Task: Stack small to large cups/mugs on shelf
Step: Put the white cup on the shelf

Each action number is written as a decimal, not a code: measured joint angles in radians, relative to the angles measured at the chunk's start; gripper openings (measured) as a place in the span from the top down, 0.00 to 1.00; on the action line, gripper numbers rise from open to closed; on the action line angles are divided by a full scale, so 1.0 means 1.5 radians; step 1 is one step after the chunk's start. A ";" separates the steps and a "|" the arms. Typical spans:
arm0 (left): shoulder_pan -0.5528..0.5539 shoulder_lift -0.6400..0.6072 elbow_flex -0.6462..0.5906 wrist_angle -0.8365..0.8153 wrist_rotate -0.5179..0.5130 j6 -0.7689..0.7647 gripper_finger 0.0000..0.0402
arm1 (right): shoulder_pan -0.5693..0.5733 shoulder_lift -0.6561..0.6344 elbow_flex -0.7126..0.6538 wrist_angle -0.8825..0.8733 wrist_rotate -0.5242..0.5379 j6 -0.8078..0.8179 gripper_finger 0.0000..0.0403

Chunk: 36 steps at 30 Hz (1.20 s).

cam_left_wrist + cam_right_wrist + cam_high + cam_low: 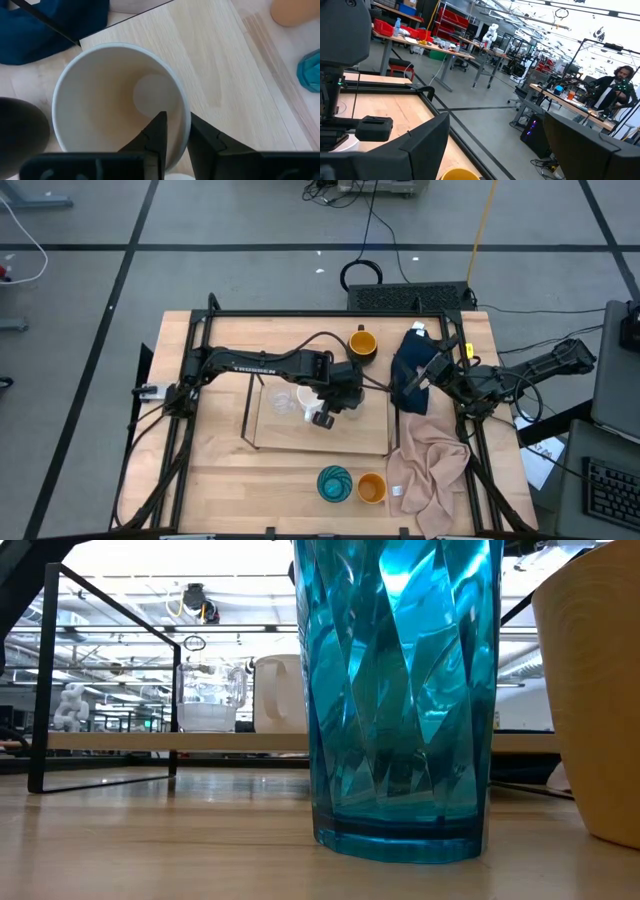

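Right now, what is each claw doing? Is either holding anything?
Left claw: closed on the rim of the white mug, over the shelf.
Right claw: open, holding nothing, at the table's right edge.

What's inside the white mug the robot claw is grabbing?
Nothing shows inside the white mug: just its pale bottom. One finger of the left claw dips inside over the rim, hiding a bit of the wall.

text: "TROSSEN" | on: left arm (255, 364) | white lettering
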 joint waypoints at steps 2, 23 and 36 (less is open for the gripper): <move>0.000 0.000 0.000 -0.001 0.000 0.000 0.83 | 0.000 0.000 0.000 0.000 0.000 0.000 0.22; -0.004 -0.001 0.000 -0.008 -0.003 0.000 0.83 | 0.000 0.000 0.000 0.000 0.000 0.000 0.22; -0.004 -0.001 0.000 -0.008 -0.006 -0.008 0.83 | 0.000 0.000 0.000 0.000 0.000 0.000 0.22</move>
